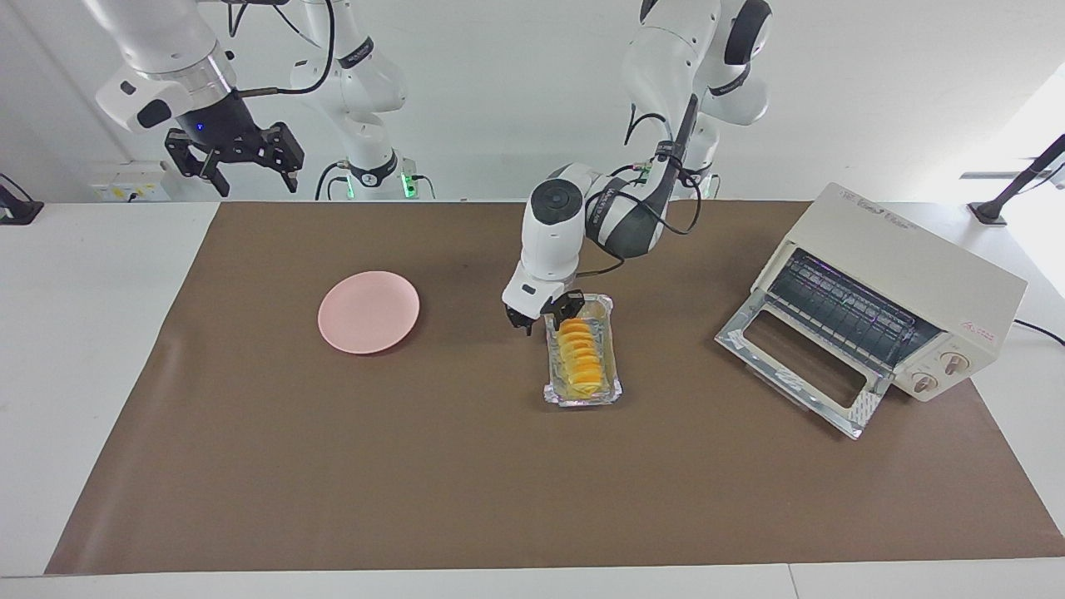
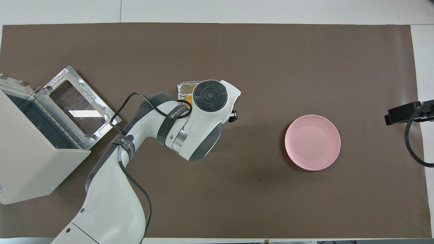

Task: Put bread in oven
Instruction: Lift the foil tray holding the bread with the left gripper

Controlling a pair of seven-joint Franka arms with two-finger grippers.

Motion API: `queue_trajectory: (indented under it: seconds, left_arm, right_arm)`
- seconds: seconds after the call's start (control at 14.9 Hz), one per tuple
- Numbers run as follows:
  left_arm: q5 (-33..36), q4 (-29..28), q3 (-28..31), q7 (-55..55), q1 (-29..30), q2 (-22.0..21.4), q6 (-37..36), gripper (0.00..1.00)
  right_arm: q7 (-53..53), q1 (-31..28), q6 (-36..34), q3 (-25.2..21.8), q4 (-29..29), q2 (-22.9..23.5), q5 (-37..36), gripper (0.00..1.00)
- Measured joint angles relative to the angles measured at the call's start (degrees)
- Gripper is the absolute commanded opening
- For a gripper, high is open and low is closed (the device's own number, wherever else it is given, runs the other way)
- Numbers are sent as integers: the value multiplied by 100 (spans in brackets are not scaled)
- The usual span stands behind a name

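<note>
Left gripper at the foil tray's robot-side end, jaws closing on its wall, bread inside; right gripper waiting raised, jaws spread

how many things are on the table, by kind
bread: 1
foil tray: 1
plate: 1
oven: 1
total: 4

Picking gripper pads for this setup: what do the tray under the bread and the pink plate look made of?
The tray looks like thin aluminium foil: silvery, crinkled, shiny rim. The plate looks like matte plastic or melamine: even pink, no glare; ceramic is possible.
</note>
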Motion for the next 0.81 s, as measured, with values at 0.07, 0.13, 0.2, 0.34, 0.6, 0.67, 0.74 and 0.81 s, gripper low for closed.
queue_trajectory:
  seconds: [0.07,0.13,0.2,0.34,0.6,0.67,0.74,0.81]
  left_arm:
    - [0,-73,-2,-26,-10,-1,91,51]
    - [0,-170,-2,-58,-19,-2,213,48]
    - [0,-262,-2,-75,-27,-1,310,41]
    - [0,-357,7,-97,-33,-1,397,30]
    - [0,-397,72,-120,-32,-4,407,0]
    - [0,-404,79,-158,-32,-4,407,0]
    - [0,-406,84,-211,-31,-4,407,0]
    - [0,-407,89,-265,-27,-4,407,0]
  right_arm:
    - [0,0,0,0,0,0,0,100]
    - [0,0,0,0,0,0,0,100]
    - [0,0,0,0,0,0,0,100]
    - [0,0,0,0,0,0,0,100]
    - [0,0,0,0,0,-1,0,100]
    - [0,0,0,0,0,-1,0,100]
    - [0,0,0,0,0,-1,0,100]
    - [0,0,0,0,0,-1,0,100]
